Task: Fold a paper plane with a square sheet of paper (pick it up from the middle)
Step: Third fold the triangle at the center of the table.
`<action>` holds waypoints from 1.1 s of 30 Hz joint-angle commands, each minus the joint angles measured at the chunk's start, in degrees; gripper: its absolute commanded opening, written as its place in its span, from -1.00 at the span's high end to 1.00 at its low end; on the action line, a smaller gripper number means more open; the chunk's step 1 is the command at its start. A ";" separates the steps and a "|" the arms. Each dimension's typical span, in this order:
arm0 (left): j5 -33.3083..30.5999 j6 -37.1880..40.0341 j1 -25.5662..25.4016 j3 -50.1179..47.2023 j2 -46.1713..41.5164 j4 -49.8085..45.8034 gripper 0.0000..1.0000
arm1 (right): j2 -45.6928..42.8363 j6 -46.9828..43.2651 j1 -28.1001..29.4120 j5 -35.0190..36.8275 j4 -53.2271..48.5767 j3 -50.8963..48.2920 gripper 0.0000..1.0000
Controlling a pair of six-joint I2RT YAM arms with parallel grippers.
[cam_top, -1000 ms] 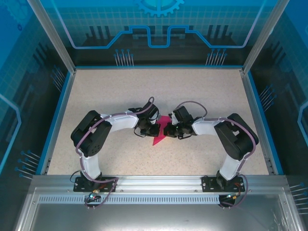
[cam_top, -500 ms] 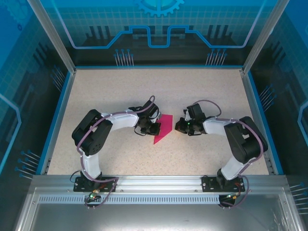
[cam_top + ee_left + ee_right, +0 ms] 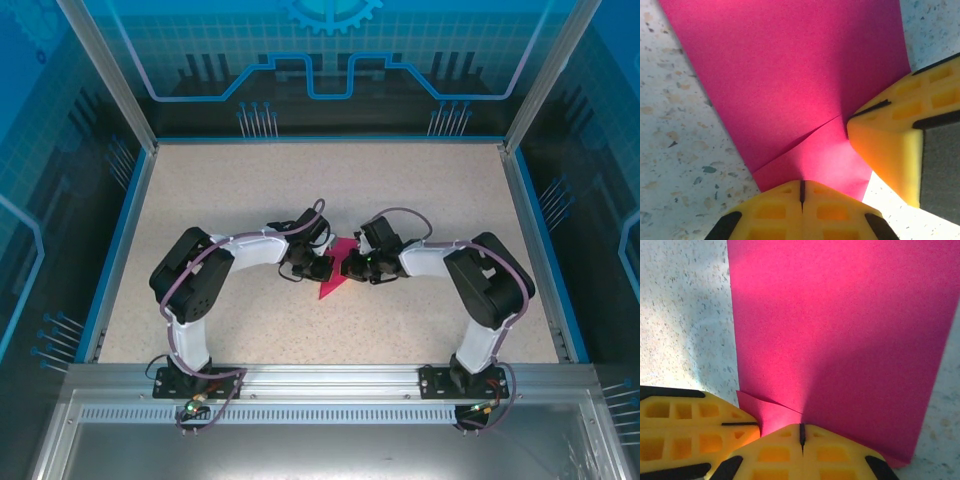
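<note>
1. Square sheet of paper (image 3: pixel 332 280) lies partly folded near the middle of the table (image 3: pixel 220 190), between the left arm (image 3: pixel 250 250) and the right arm (image 3: pixel 430 262), its pointed end toward the bases.
2. Left jaws are closed, the pads (image 3: pixel 785 207) meeting with no gap, and their tips rest on the sheet's near corner beside a short folded flap. Right jaws are closed the same way, tips on the sheet's edge. Whether either pinches paper or only presses on it, I cannot tell.
3. The two sets of tips sit just beside each other. A sideways stroke could knock one against the other and skew the crease.
4. Thin paper probably slides on this table. If one arm pushes while the other fails to anchor, the whole sheet may drag instead of creasing.
5. The flap looks only loosely creased, so lifting off too early may let it spring open.
6. Hard pressure from narrow closed tips could wrinkle or tear the paper.
</note>
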 commanded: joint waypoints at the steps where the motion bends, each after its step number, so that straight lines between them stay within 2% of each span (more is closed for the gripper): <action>1: -2.21 2.41 1.03 -1.26 1.91 -2.15 1.00 | 1.90 2.21 1.17 -0.11 -0.34 -0.34 1.00; 7: 0.19 -3.41 1.12 -1.78 -3.27 -0.76 1.00 | -1.70 10.12 4.31 4.94 -0.85 -5.90 1.00; 11: 1.79 -16.62 0.71 -5.72 -10.23 5.26 0.97 | -4.36 17.22 6.97 9.02 -0.85 -8.16 1.00; 13: 0.01 -24.29 -0.03 -8.50 -12.64 7.82 0.96 | -5.22 19.62 7.71 10.33 -1.03 -8.60 1.00; 16: -1.36 -35.64 -1.45 -13.62 -14.58 12.72 0.97 | -5.87 22.26 7.98 11.57 -1.06 -9.04 1.00; 19: -1.04 -43.16 -3.04 -18.98 -16.47 20.03 0.99 | -5.63 23.62 8.01 12.00 -1.47 -9.22 1.00; 25: -2.74 -49.60 -5.86 -23.98 -20.09 27.11 1.00 | -3.92 24.68 8.02 11.04 -0.63 -9.23 1.00; 33: -3.06 -55.83 -7.19 -26.70 -17.10 33.31 1.00 | -2.43 25.44 8.02 10.40 0.02 -9.16 1.00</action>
